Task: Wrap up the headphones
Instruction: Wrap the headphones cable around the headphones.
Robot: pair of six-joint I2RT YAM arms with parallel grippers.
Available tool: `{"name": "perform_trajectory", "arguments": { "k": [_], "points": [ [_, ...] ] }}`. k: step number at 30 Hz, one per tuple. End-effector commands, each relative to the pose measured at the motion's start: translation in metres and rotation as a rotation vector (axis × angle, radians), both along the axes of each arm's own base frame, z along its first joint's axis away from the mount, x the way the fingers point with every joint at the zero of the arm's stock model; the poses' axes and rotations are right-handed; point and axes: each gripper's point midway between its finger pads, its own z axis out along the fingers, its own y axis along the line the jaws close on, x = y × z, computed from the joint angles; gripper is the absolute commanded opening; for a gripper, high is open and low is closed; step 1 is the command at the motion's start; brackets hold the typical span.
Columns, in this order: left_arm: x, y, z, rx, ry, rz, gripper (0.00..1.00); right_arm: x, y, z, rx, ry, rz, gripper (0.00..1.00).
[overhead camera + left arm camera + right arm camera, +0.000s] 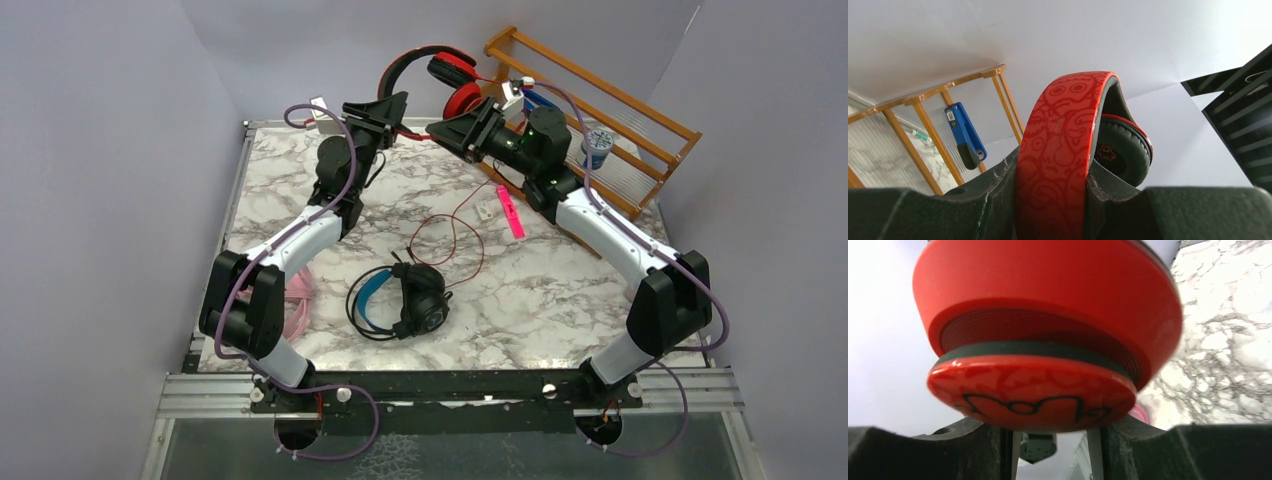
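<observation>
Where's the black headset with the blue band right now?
Top view: the black headset lies on the marble table, near its front centre, right of the pink headset and just nearer than the loose red cable.

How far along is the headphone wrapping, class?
Done: the black headset on the table looks wrapped, its cable coiled close around it. The pink headset is mostly hidden.
In hand: the left end effector clamps the red headset by its band in the air, with the right end effector at an ear cup.
Left: the red cable trails loose on the table.
</observation>
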Motion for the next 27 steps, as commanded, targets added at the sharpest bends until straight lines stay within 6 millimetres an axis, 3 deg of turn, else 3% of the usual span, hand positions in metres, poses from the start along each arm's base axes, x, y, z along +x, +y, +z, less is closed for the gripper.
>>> {"name": "perform_trajectory", "arguments": {
  "k": [1,5,7,11,14,20,27],
  "points": [
    [-0.029,-0.005,0.043,-0.091,-0.124,-0.050,0.00,0.009,0.004,0.013,0.063,-0.019,-0.036,0.44],
    [-0.037,-0.006,0.038,-0.033,-0.135,-0.048,0.02,0.007,-0.001,0.021,0.081,-0.065,-0.072,0.16],
    [-0.040,-0.002,0.031,0.024,-0.110,-0.026,0.26,0.005,-0.001,0.026,0.074,-0.095,-0.067,0.02],
    [-0.040,0.013,0.017,0.129,-0.060,-0.017,0.59,-0.004,0.004,0.031,0.042,-0.172,-0.006,0.01],
    [-0.038,0.021,0.005,0.191,-0.021,-0.037,0.74,-0.011,0.004,0.033,0.039,-0.203,0.024,0.01],
    [-0.031,0.029,-0.022,0.264,0.064,-0.110,0.75,-0.019,0.005,0.034,0.016,-0.248,0.067,0.01],
    [-0.027,0.025,-0.025,0.317,0.058,-0.158,0.74,-0.026,0.009,0.027,-0.003,-0.265,0.127,0.00]
  ]
}}
